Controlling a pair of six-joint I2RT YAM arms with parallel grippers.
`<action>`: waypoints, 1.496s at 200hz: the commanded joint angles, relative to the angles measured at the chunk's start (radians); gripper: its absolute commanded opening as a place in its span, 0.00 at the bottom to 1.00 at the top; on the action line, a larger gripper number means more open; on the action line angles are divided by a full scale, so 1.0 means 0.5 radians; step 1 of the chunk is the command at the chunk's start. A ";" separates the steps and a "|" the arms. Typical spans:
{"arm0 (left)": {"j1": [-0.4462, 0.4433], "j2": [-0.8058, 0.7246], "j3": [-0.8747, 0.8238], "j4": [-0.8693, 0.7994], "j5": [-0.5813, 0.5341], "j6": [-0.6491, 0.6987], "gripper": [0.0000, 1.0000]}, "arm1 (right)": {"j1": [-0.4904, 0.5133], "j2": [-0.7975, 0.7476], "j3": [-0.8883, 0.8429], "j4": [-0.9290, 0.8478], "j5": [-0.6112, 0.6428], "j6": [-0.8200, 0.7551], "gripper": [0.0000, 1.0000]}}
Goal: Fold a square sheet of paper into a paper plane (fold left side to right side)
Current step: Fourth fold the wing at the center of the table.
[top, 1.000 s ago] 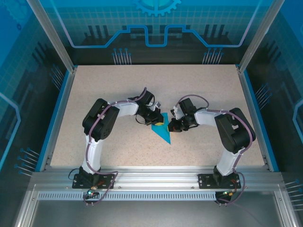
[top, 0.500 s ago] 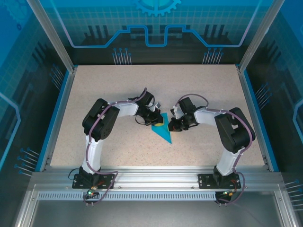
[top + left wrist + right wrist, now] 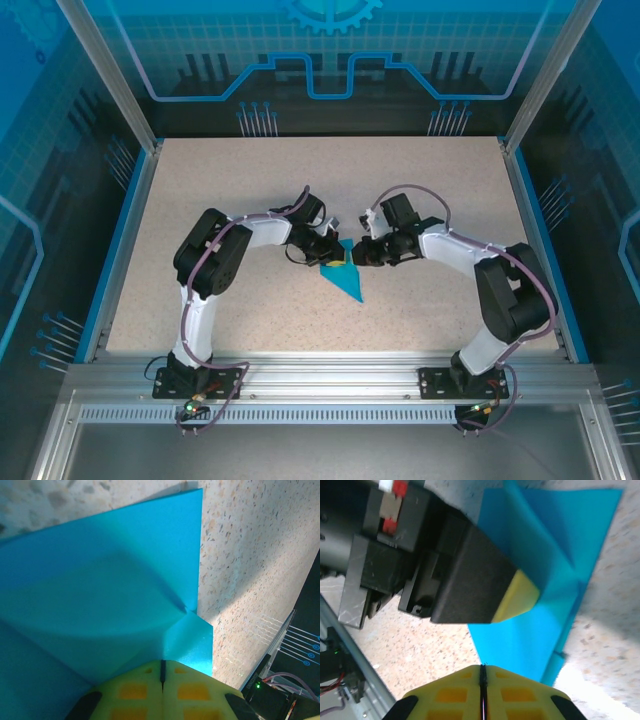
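Fingers (image 3: 132, 692) of left gripper (image 3: 162, 670) closed together, tip pressing paper (image 3: 347, 281); right gripper (image 3: 482, 675) slightly open, empty, just beside it. Paper lies at table (image 3: 250, 200) centre, already layered pointed wedge. Nose folds done; final wing creases probably remain, layers hard to read.
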 commanded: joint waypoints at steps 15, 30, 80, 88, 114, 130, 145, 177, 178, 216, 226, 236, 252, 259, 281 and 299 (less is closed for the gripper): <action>0.006 0.027 -0.087 -0.144 -0.105 0.043 0.00 | 0.114 0.141 -0.058 0.059 -0.157 0.124 0.10; 0.006 0.026 -0.088 -0.146 -0.105 0.046 0.00 | 0.115 0.196 -0.054 0.065 -0.148 0.134 0.09; 0.011 0.022 -0.086 -0.149 -0.112 0.045 0.00 | 0.115 0.249 -0.080 0.015 -0.152 0.125 0.09; 0.015 0.025 -0.088 -0.150 -0.110 0.044 0.00 | 0.115 0.255 -0.089 0.009 -0.155 0.125 0.09; 0.017 0.025 -0.091 -0.149 -0.117 0.043 0.00 | 0.118 0.251 -0.122 -0.039 -0.119 0.115 0.09; 0.019 0.023 -0.090 -0.148 -0.118 0.042 0.00 | 0.118 0.253 -0.124 -0.050 -0.110 0.113 0.09; 0.022 0.024 -0.090 -0.152 -0.121 0.042 0.00 | 0.118 0.264 -0.124 -0.061 -0.109 0.112 0.09; 0.027 0.026 -0.092 -0.149 -0.124 0.039 0.00 | 0.121 0.262 -0.124 -0.099 -0.059 0.098 0.09; 0.027 0.026 -0.092 -0.149 -0.124 0.038 0.00 | 0.121 0.261 -0.124 -0.101 -0.057 0.099 0.09; 0.034 0.025 -0.093 -0.152 -0.127 0.039 0.00 | 0.124 0.249 -0.182 -0.152 -0.025 0.076 0.09; 0.036 0.022 -0.094 -0.150 -0.129 0.039 0.00 | 0.124 0.252 -0.185 -0.157 -0.031 0.075 0.09; 0.037 0.024 -0.096 -0.154 -0.129 0.039 0.00 | 0.122 0.257 -0.192 -0.161 -0.031 0.074 0.09; 0.040 0.025 -0.095 -0.153 -0.130 0.036 0.00 | 0.125 0.259 -0.194 -0.171 -0.014 0.074 0.09; 0.040 0.023 -0.098 -0.155 -0.133 0.036 0.00 | 0.125 0.257 -0.197 -0.178 -0.007 0.073 0.09; 0.046 0.024 -0.098 -0.154 -0.133 0.036 0.00 | 0.126 0.240 -0.204 -0.187 0.012 0.076 0.09; 0.050 0.024 -0.104 -0.154 -0.136 0.036 0.00 | 0.130 0.221 -0.204 -0.204 0.026 0.078 0.10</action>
